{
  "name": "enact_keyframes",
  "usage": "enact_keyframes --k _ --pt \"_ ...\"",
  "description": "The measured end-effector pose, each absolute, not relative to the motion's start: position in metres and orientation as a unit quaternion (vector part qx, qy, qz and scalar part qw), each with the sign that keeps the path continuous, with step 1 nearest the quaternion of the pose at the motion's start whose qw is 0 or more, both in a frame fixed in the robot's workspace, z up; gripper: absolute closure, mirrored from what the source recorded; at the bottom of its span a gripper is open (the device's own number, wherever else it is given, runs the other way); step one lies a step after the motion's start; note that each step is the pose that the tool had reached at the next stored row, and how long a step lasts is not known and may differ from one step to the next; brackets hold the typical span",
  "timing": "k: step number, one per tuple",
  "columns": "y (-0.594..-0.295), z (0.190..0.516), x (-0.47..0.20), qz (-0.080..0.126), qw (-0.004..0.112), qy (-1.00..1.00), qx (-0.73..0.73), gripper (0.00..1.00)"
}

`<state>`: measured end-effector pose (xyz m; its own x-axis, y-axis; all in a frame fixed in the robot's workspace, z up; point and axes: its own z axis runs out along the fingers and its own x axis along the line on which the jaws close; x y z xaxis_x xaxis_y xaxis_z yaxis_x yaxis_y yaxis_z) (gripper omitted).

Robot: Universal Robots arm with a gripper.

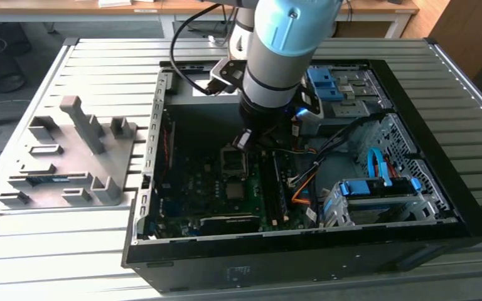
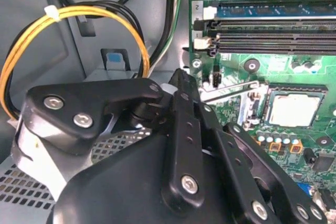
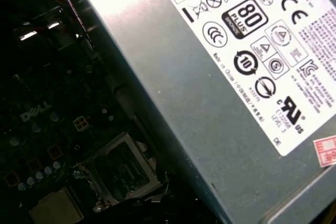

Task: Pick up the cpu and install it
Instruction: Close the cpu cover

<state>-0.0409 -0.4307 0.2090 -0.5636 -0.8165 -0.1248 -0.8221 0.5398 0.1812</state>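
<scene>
1. Silver-grey, the cpu (image 2: 295,109) already lies in the open socket (image 2: 262,109) on the motherboard (image 2: 241,51) in the second wrist view; the socket's metal lever (image 2: 227,94) stands out to one side.
2. In the exterior view, the end effector (image 1: 243,142) hangs inside the computer case (image 1: 308,251), just above the motherboard and near the socket.
3. The end effector is fully shut; I see nothing held in it.
4. The power supply box (image 3: 220,77) is close beside the arm in the first wrist view.
5. Risks, as I judge: the yellow cables (image 2: 79,17) near the linkage can catch on it, and a tilted chip could bend the socket contacts if it is pressed.
</scene>
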Motion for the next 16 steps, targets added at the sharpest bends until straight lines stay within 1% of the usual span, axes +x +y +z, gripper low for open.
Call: enact_keyframes --k 16 --pt "-0.4325 0.2190 -0.0454 0.115 0.020 0.874 -0.472 0.90"
